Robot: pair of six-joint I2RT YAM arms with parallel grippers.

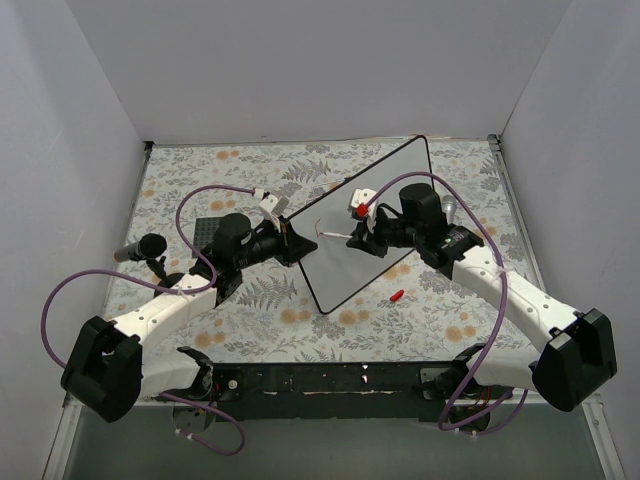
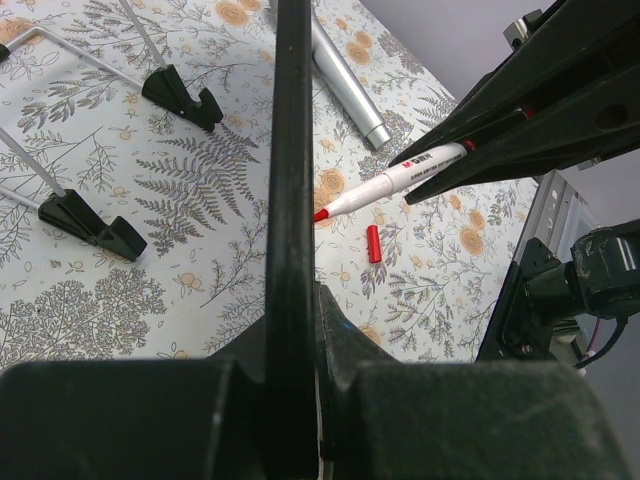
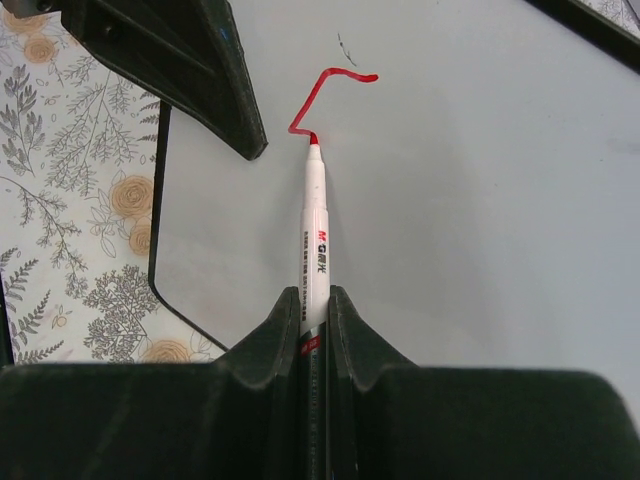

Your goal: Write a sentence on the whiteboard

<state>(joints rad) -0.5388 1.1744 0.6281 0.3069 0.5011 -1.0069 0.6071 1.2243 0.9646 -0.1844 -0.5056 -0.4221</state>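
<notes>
Right gripper (image 3: 314,300) is the closest thing in its own wrist view. Its 2 fingers are pressed narrow on the barrel of a white marker (image 3: 315,230), which points away from the wrist. The red tip touches the whiteboard (image 3: 480,200) at the near end of a short red stroke (image 3: 325,95). This bent line is the only writing of the sentence that I can see. A small thin grey mark lies just beyond it.

From above, the whiteboard (image 1: 345,270) is held up at an angle over the middle of the table, 1 corner far right and 1 corner near. The red stroke (image 1: 320,228) sits close to its left edge, with the marker (image 1: 335,236) lying across the white surface from the right gripper (image 1: 365,238).

The left gripper (image 1: 290,235) meets the board from the left. In its wrist view the black rim (image 2: 290,200) runs between the 2 fingers of the left gripper (image 2: 295,340), which are clamped on it.

Past the rim, 2 black feet (image 2: 180,95) on thin metal rods rest on the floral cloth (image 2: 200,180). A red cap (image 2: 374,243) lies on the cloth to the right of the rim, and a silver tube (image 2: 345,80) lies farther away. From above, the red cap (image 1: 397,296) is just beside the near right edge of the board.
</notes>
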